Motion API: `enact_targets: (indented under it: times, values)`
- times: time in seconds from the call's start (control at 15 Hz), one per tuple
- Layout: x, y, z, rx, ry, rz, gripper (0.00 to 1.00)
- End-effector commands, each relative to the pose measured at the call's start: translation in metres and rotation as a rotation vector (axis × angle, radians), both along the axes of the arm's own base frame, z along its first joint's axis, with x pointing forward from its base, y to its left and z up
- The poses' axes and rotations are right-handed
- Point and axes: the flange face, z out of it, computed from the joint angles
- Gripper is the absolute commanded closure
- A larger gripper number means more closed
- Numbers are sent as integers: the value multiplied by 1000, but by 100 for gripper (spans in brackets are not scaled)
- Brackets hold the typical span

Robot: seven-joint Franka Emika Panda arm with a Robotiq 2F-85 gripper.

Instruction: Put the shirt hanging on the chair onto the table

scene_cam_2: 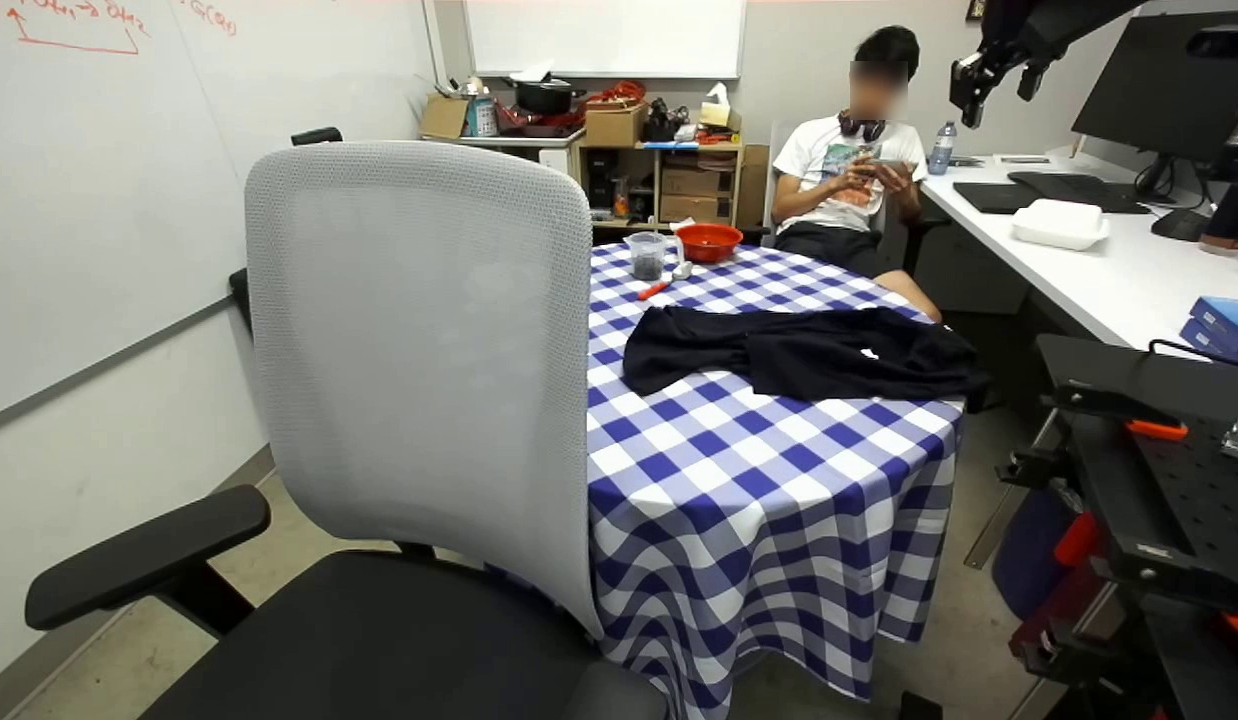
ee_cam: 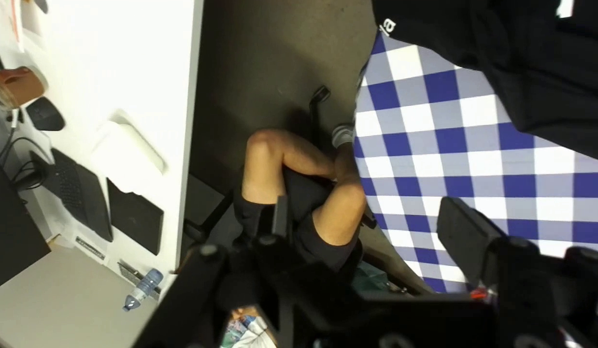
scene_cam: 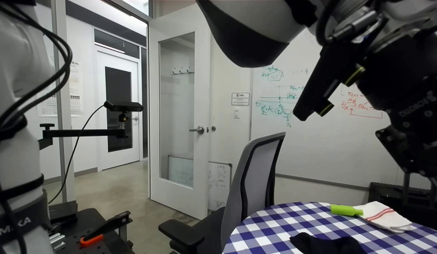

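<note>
The black shirt (scene_cam_2: 809, 355) lies spread flat with folds on the checked table (scene_cam_2: 719, 450), partly over its edge. It also shows at the bottom of an exterior view (scene_cam: 328, 245) and at top right of the wrist view (ee_cam: 540, 63). The grey chair (scene_cam_2: 419, 340) stands beside the table, its backrest bare; it also shows in an exterior view (scene_cam: 253, 176). My gripper (scene_cam_2: 997, 100) is raised well above and away from the shirt. In the wrist view the gripper (ee_cam: 369, 224) has its fingers wide apart with nothing between them.
A person (scene_cam_2: 849, 180) sits behind the table, legs near its edge. A white desk (scene_cam_2: 1089, 260) with a monitor stands alongside. The table bears a red bowl (scene_cam_2: 709, 242), a measuring cup (scene_cam_2: 646, 256), a white towel (scene_cam: 384, 217) and a green object (scene_cam: 345, 210).
</note>
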Motion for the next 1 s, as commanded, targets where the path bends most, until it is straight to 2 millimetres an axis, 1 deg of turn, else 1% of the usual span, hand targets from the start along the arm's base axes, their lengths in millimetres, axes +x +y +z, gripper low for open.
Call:
enact_targets:
  times: [0.0, 0.27, 0.33, 0.4, 0.67, 0.8, 0.93]
  values:
    - [-1, 34, 10, 120, -131, 65, 0]
    - [17, 90, 6, 253, -212, 188, 0]
    - [47, 125, 10, 291, -216, 230, 0]
    - [58, 144, 11, 324, -225, 269, 0]
    - [113, 228, 21, 461, -254, 456, 0]
    - [131, 261, 26, 524, -237, 558, 0]
    - [141, 287, 28, 585, -187, 649, 0]
